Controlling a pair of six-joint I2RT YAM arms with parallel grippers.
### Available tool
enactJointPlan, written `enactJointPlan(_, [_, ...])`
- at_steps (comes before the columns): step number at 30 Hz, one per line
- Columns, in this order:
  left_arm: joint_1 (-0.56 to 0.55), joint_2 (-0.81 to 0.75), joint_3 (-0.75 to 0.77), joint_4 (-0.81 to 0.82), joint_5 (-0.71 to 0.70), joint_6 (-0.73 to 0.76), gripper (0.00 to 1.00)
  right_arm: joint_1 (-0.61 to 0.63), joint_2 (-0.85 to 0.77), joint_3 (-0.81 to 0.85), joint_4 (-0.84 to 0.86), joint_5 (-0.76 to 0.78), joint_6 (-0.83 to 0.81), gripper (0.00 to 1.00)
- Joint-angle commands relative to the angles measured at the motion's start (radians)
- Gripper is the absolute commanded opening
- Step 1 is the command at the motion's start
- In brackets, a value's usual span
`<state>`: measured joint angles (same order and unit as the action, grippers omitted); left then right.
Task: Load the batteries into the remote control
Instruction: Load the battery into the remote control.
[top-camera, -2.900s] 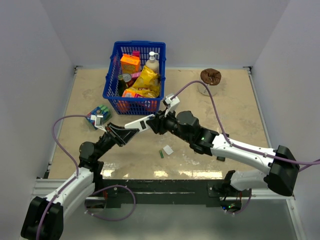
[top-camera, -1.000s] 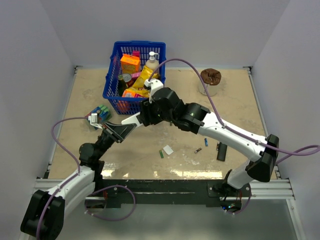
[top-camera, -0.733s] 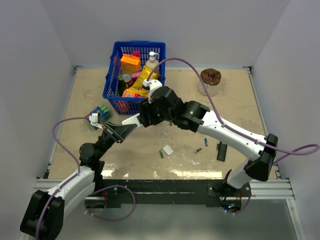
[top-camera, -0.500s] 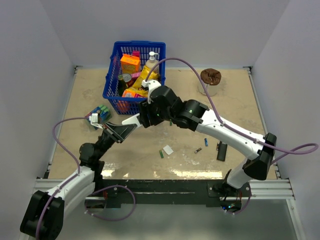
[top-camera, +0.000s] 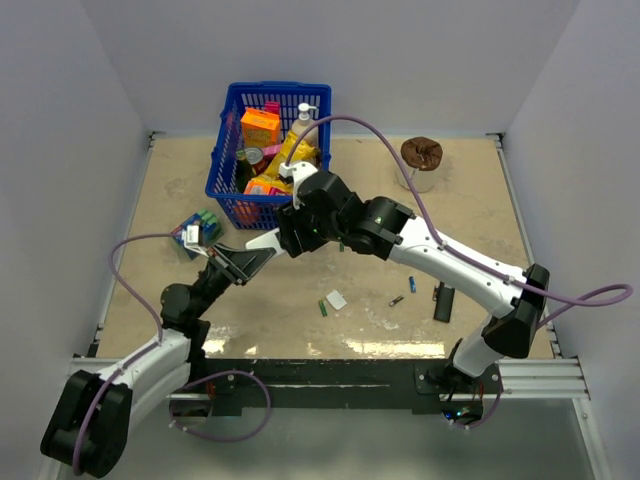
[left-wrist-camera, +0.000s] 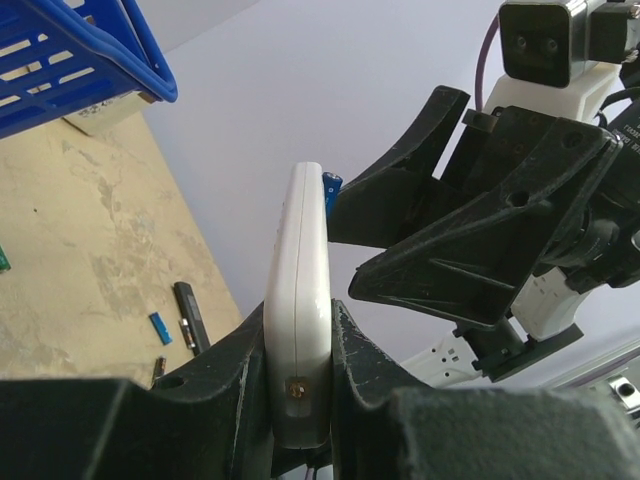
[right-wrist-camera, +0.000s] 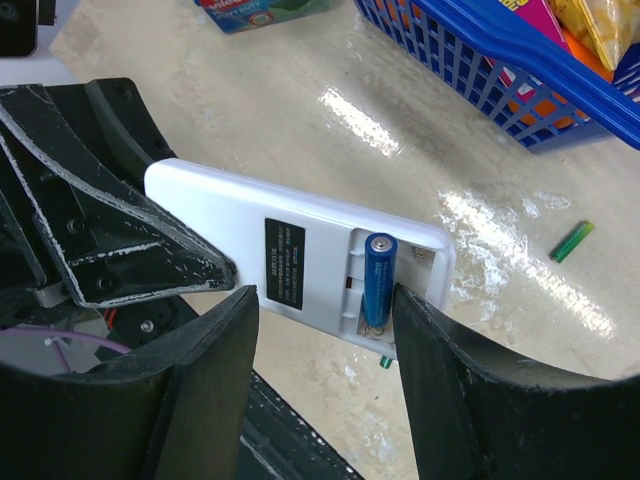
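Caught mid-task: the left gripper (left-wrist-camera: 297, 345) pinches the white remote control (left-wrist-camera: 300, 250) by one end, holding it on edge in the air above the desk (top-camera: 480, 200), between its centre and left edge. The right gripper (right-wrist-camera: 322, 295) hangs over the remote's free end, jaws spread, a finger on either side of the open compartment. A blue battery (right-wrist-camera: 378, 280) lies in a slot there, just beside one finger. A green battery (top-camera: 323, 308), a white cover piece (top-camera: 336, 299), a dark cell (top-camera: 397, 300), a small blue cell (top-camera: 411, 284) and a black remote (top-camera: 440, 302) lie toward the near edge. A blue basket (top-camera: 268, 95) stands at the far edge.
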<state>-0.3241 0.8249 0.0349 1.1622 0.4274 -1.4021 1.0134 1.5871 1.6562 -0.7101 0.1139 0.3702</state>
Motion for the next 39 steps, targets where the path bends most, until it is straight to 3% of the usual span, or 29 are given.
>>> enactJointPlan(1, [-0.007,0.043,-0.239,0.207,0.027,-0.031,0.00,-0.003,0.031,0.050,-0.063,0.000,-0.040,0.60])
enactJointPlan(13, [-0.007,0.103,-0.240,0.292,0.030,-0.040,0.00,-0.004,0.033,0.066,-0.098,0.039,-0.043,0.60])
enactJointPlan(28, [-0.007,0.129,-0.240,0.330,0.024,-0.038,0.00,-0.004,0.024,0.154,-0.170,0.110,-0.066,0.70])
enactJointPlan(39, [-0.006,0.160,-0.236,0.370,0.031,-0.040,0.00,-0.010,-0.097,0.177,-0.120,0.083,-0.365,0.75])
